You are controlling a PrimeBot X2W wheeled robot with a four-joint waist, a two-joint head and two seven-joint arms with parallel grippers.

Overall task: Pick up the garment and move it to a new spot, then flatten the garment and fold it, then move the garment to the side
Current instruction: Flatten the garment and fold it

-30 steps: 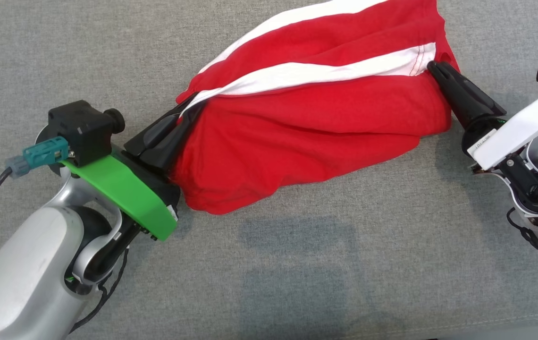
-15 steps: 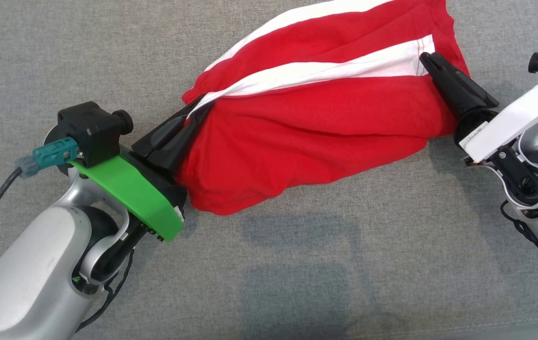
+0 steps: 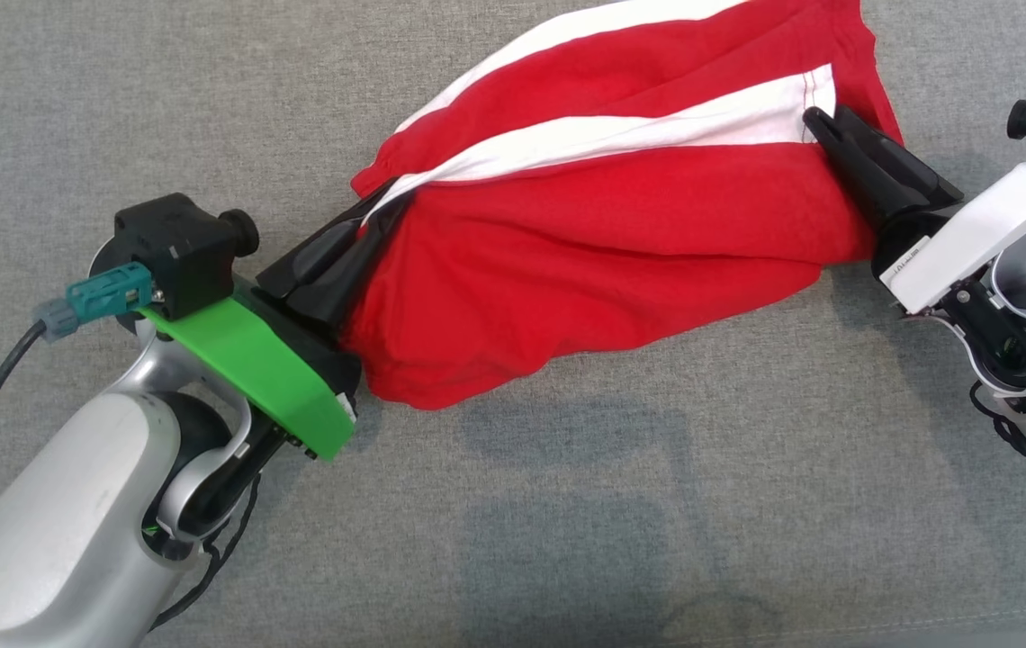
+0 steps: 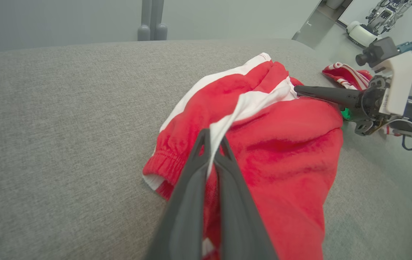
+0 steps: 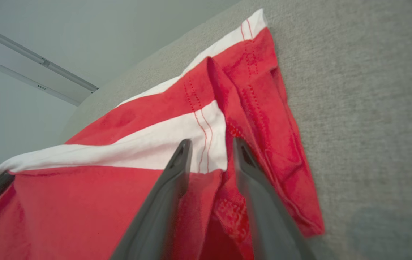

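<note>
The garment (image 3: 585,225) is a pair of red shorts with white side stripes, lying bunched on the grey upholstered surface (image 3: 567,522). My left gripper (image 3: 380,202) is shut on its elastic waistband end; in the left wrist view the fingers (image 4: 213,139) pinch the white stripe of the garment (image 4: 282,144). My right gripper (image 3: 814,121) is at the opposite hem. In the right wrist view its jaws (image 5: 211,142) stand apart, with the stitched corner of the white stripe of the garment (image 5: 83,195) between them. That same right gripper (image 4: 296,88) reaches in from the right of the left wrist view.
A second red and white cloth (image 4: 347,74) lies beyond my right arm. Bare grey surface stretches in front of the garment and to its left. A seam or edge (image 3: 927,616) runs along the near right of the surface.
Both grippers and the garment have stayed almost in place. The right gripper's tips sit slightly lower at the hem than a second ago.
</note>
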